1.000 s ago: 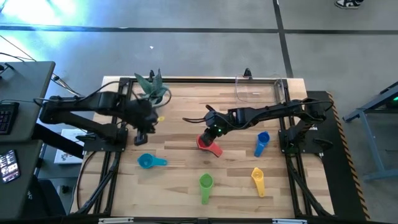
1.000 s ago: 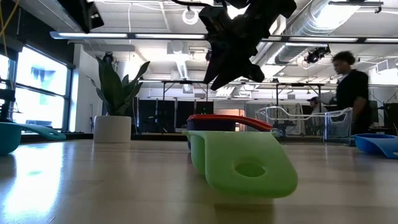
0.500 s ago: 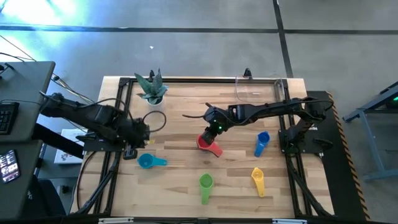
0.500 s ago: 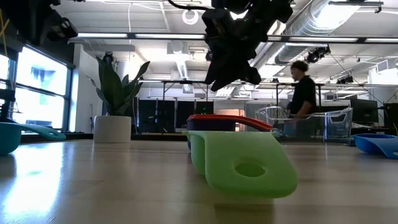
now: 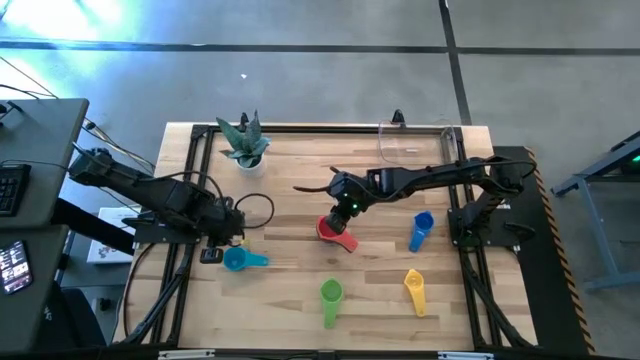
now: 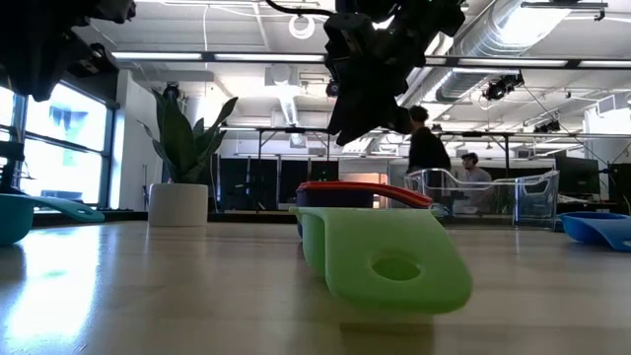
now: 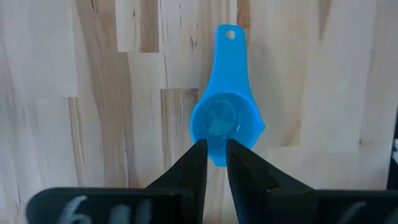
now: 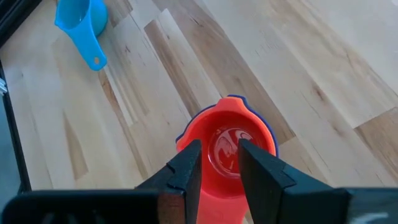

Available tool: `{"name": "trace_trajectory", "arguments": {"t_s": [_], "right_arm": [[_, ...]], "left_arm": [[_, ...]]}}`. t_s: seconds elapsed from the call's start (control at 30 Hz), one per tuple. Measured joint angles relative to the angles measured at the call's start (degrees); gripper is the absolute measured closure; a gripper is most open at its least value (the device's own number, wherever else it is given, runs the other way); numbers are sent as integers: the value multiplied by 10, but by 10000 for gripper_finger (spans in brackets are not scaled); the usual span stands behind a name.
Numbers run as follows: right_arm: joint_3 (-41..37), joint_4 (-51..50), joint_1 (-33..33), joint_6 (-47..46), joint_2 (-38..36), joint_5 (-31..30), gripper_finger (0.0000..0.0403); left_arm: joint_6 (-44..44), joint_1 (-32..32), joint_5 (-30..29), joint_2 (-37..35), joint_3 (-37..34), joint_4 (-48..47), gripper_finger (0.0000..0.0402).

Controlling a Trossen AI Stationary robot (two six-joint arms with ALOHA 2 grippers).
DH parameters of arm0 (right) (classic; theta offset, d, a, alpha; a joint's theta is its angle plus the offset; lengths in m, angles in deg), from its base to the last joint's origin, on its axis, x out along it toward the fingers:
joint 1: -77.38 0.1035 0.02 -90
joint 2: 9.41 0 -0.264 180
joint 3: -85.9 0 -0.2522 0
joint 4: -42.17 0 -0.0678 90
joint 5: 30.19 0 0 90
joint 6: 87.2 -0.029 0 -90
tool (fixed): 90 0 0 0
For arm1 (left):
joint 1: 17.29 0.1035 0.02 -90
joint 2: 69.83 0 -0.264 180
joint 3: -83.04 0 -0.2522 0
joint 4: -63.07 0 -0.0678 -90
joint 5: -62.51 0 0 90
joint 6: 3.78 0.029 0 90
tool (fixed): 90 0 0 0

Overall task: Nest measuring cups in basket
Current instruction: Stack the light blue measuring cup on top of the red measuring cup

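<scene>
Pale wood fills both wrist views: my left pincer (image 7: 216, 163), fingers nearly together, points at the teal cup (image 7: 225, 121); my right pincer (image 8: 216, 163), narrowly parted, hovers above the red cup (image 8: 227, 149), whose handle shows between the fingers there.

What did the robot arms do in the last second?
The left pincer swung from beside the plant toward the table's near-left, and is now over the teal cup. The right pincer stayed over the red cup. No cup moved.

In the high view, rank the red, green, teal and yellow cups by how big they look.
1. red cup, clearly largest, sitting in a darker cup.
2. green cup.
3. teal cup and yellow cup: too alike to separate.
</scene>
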Motion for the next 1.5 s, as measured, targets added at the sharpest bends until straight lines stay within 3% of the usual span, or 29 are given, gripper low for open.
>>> {"name": "trace_trajectory", "arguments": {"t_s": [0.4, 1.1, 1.5], "right_arm": [[0, -4, 0, 15, 0, 1, 306], [0, -13, 0, 33, 0, 2, 306], [0, -13, 1, 41, 0, 2, 306]], "left_arm": [[30, 1, -15, 61, 0, 3, 308], [35, 1, -42, 73, -1, 9, 314], [0, -3, -11, 73, -76, 65, 314]]}}
